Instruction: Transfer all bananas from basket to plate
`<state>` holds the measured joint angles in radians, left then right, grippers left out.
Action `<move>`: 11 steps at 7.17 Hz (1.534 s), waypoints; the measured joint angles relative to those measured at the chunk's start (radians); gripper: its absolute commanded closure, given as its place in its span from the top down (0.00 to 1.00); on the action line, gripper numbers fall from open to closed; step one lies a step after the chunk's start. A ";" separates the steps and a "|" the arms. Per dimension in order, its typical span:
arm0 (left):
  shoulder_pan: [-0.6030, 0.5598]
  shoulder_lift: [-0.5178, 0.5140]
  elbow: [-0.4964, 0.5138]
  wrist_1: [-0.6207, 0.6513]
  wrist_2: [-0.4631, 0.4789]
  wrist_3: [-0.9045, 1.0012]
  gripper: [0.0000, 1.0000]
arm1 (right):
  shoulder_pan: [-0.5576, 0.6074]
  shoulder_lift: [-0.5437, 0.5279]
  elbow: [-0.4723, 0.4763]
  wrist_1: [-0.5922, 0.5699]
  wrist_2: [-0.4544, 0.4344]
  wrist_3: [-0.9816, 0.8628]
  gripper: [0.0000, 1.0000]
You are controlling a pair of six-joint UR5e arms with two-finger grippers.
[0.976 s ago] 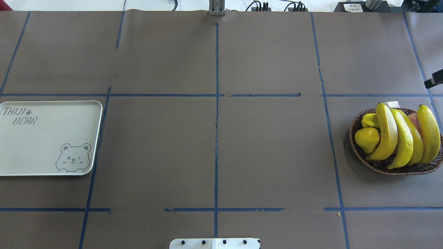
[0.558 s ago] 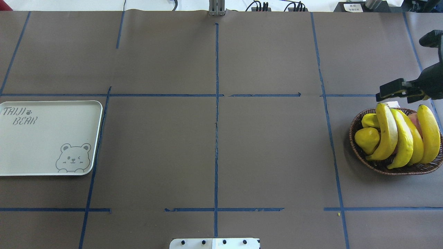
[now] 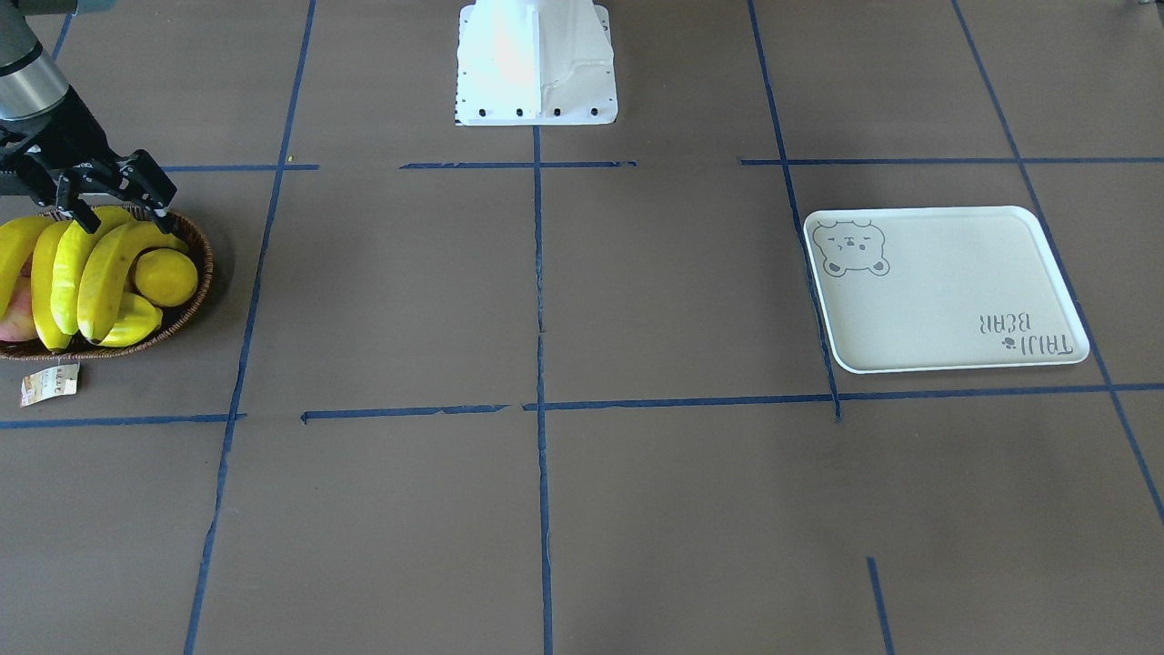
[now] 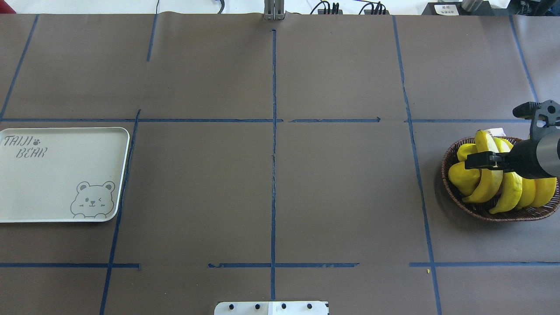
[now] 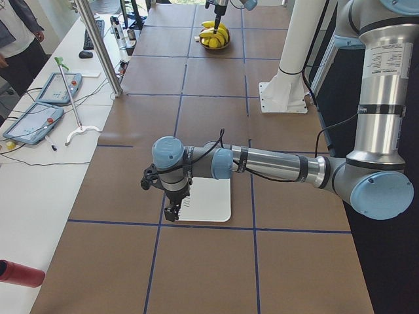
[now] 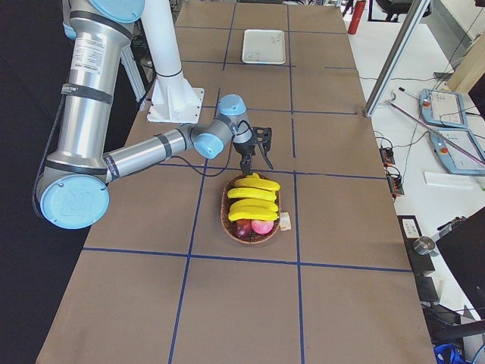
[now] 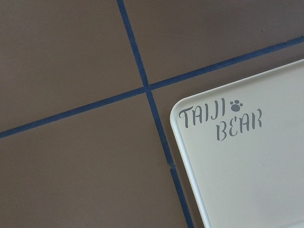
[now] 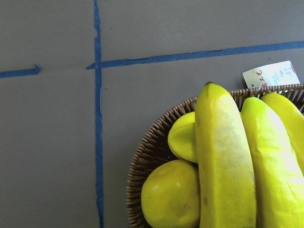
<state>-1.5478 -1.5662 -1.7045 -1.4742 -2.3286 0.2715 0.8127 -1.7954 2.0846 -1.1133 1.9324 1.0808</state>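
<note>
Several bright-yellow bananas (image 4: 490,186) lie side by side in the dark wicker basket (image 4: 481,213) at the table's right. My right gripper (image 3: 118,214) hovers over their middles, open, with nothing between its fingers (image 3: 165,218). The right wrist view looks down on the bananas (image 8: 223,156) and the basket's rim (image 8: 145,154). The cream plate (image 4: 61,175) with the bear drawing lies bare at the far left. My left gripper (image 5: 171,210) shows only in the exterior left view, above the plate's corner (image 5: 209,203); I cannot tell whether it is open or closed.
Round yellow fruits (image 4: 463,175) and reddish fruit (image 6: 254,226) share the basket. A paper tag (image 3: 47,384) lies beside it. The robot's white base (image 3: 535,64) stands mid-table. A person (image 5: 13,39) stands by a side bench with tablets (image 5: 36,121).
My right gripper came in from the right edge and moved over the basket, above the bananas. The bananas and the plate have not moved.
</note>
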 measured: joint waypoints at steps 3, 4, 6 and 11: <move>0.000 0.001 -0.008 0.000 0.000 0.000 0.99 | -0.013 -0.011 -0.055 0.044 -0.001 -0.005 0.87; 0.000 0.001 -0.008 0.000 0.000 0.000 0.99 | -0.015 -0.011 -0.067 0.050 0.001 -0.006 0.86; 0.000 0.002 -0.009 0.000 0.000 0.000 0.99 | -0.019 -0.009 -0.086 0.053 0.002 -0.006 0.68; 0.000 0.007 -0.010 0.000 0.000 0.000 0.99 | -0.032 -0.005 -0.096 0.053 0.002 -0.007 0.02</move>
<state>-1.5478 -1.5595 -1.7145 -1.4741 -2.3290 0.2718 0.7811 -1.8007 1.9889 -1.0605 1.9347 1.0743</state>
